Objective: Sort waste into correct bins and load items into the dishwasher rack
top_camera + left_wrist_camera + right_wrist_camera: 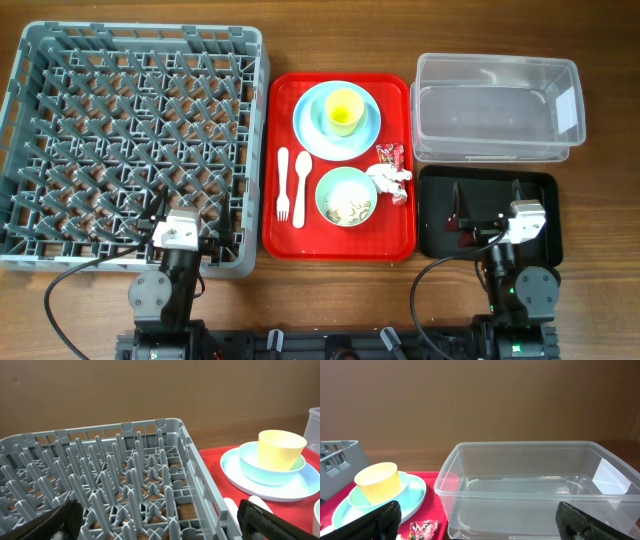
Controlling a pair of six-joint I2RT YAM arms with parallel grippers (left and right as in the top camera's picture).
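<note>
Hovering wide open and empty, the left pincer [162,524] sits over the grey dishwasher rack [140,35] and the right pincer [485,522] over the black tray [432,235], each apparently parked beside its own drop-off. Everything still lies on the red serving tray [390,238] between them: yellow cup [343,110] nested in a blue bowl [272,474] on the plate [310,128], a green bowl [320,196] of rice scraps [350,206], spoon and fork [298,188], and the napkin [393,182] and wrapper [389,154] nearest the clear tub [500,110]. Spoon and fork are easy to tell apart from overhead, and both wrist views crop the fingers.
</note>
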